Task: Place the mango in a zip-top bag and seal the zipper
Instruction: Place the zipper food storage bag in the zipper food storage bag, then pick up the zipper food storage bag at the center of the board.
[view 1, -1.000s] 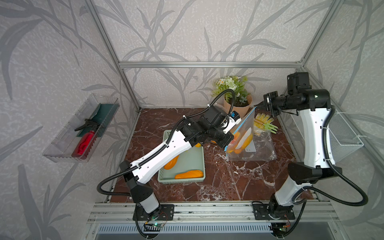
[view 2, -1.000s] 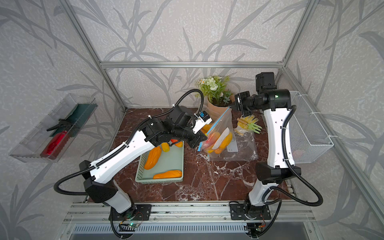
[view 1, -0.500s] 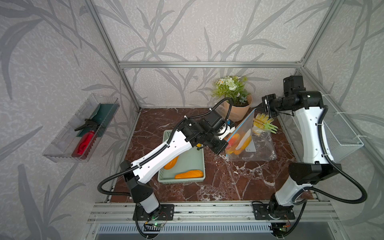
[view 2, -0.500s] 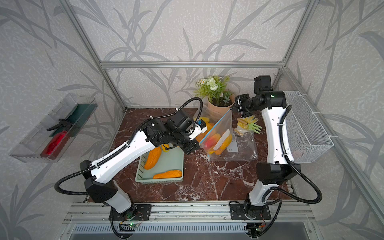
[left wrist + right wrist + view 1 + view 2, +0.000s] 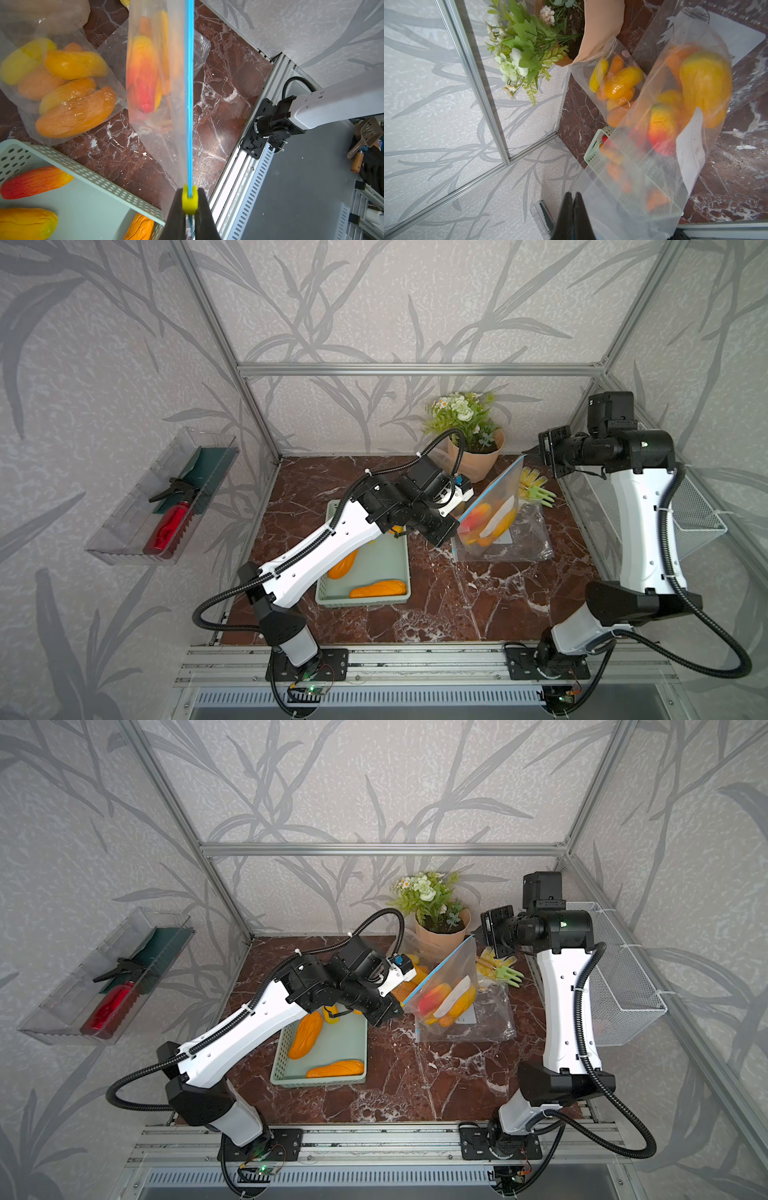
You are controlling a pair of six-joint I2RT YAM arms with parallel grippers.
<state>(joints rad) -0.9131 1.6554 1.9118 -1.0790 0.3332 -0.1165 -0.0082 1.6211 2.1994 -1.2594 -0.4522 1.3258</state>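
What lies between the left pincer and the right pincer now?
The light-blue zipper of the zip-top bag, stretched straight from the left pincer to the right pincer. Both top views show it.

In both top views the left arm's own wrist hides the black left fingers and the small yellow slider on the light-blue zipper strip. That arm also covers part of the mint-green perforated basket and most of one orange mango. In the right wrist view the black right fingers run off the picture's edge, and the mangoes inside the clear zip-top bag are blurred.
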